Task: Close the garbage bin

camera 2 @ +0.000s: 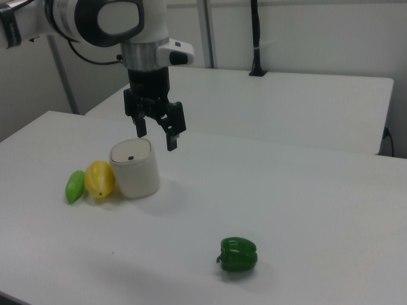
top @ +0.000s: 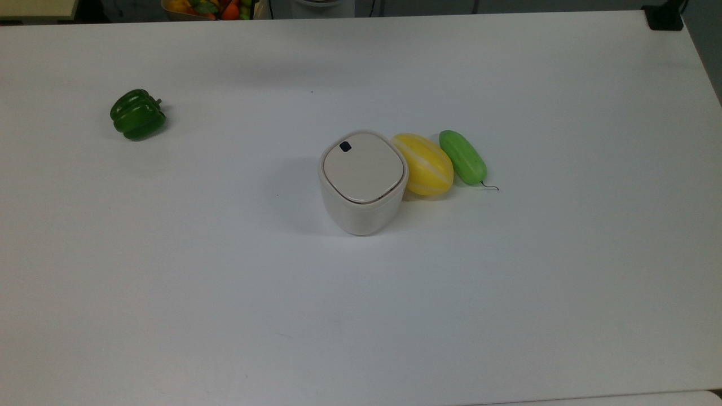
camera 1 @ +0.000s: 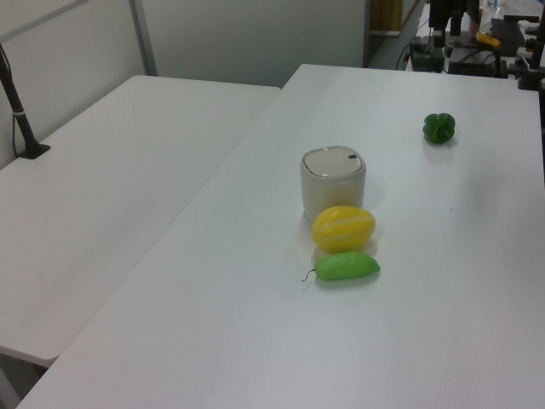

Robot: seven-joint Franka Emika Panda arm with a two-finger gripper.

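The garbage bin (top: pixel 361 194) is a cream-white tub with a flat beige lid (top: pixel 364 167) lying shut and level on its rim. A small dark button (top: pixel 345 146) sits at one corner of the lid. The bin also stands mid-table in the left view (camera 1: pixel 332 183) and in the right view (camera 2: pixel 135 171). In the right view my gripper (camera 2: pixel 157 136) hangs open just above the bin's upper right edge. Its black fingers (camera 2: pixel 172 141) point down, hold nothing and touch nothing.
A yellow melon (top: pixel 424 164) rests against the bin, with a light green cucumber (top: pixel 462 157) beside it. A dark green bell pepper (top: pixel 137 114) lies apart at the top view's left. A basket of fruit (top: pixel 214 7) sits beyond the white table's (top: pixel 361 316) far edge.
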